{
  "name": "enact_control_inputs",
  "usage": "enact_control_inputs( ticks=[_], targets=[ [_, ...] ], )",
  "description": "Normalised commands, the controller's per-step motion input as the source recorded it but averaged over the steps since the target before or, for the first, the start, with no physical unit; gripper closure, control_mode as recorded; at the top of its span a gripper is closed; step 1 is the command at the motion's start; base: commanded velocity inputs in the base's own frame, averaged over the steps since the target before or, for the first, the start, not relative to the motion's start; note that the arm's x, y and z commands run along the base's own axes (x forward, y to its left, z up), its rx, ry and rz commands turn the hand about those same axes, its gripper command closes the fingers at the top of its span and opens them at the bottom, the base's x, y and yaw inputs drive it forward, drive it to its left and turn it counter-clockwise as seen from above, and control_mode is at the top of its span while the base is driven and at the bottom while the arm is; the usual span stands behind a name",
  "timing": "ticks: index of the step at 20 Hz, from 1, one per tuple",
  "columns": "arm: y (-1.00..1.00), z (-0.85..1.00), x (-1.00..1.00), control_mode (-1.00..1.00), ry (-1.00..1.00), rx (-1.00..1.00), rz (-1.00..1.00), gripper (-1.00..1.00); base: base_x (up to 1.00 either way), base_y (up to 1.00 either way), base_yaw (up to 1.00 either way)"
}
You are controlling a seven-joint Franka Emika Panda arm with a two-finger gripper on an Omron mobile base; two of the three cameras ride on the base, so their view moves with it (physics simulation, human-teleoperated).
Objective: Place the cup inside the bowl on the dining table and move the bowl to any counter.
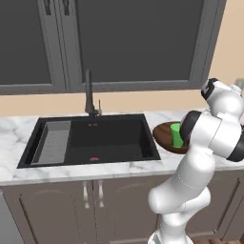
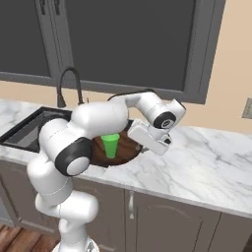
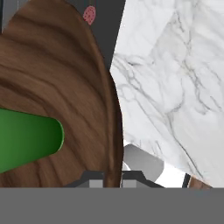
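The dark brown wooden bowl is over the white marble counter, just right of the black sink, its left side reaching over the sink's edge. The green cup stands upright inside it. My gripper is shut on the bowl's right rim, one fingertip on each side of it. Whether the bowl rests on the counter or hangs just above it I cannot tell. The dining table is out of view.
The black sink has a grey rack on its left and a small red thing at its front. A dark faucet stands behind it. Bare marble stretches right of the bowl; grey wall cabinets hang above.
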Motion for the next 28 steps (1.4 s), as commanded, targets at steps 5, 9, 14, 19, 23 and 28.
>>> enact_control_inputs(
  ticks=[5,9,14,19,23,28],
  targets=[
    [0.00,0.00,0.00,1.00,0.00,0.00,0.00,1.00,0.50,-0.58,0.01],
    [0.00,0.00,0.00,1.00,0.00,0.00,0.00,1.00,0.17,-0.32,0.00],
    [0.00,0.00,0.00,1.00,0.00,0.00,0.00,1.00,0.00,0.00,0.00],
    [0.00,0.00,0.00,1.00,0.00,0.00,0.00,1.00,0.00,0.00,0.00],
    [0.00,0.00,0.00,1.00,0.00,0.00,0.00,1.00,0.00,0.00,0.00],
    [0.00,0.00,0.00,-1.00,0.00,0.00,0.00,1.00,0.00,0.00,0.00]
  ],
)
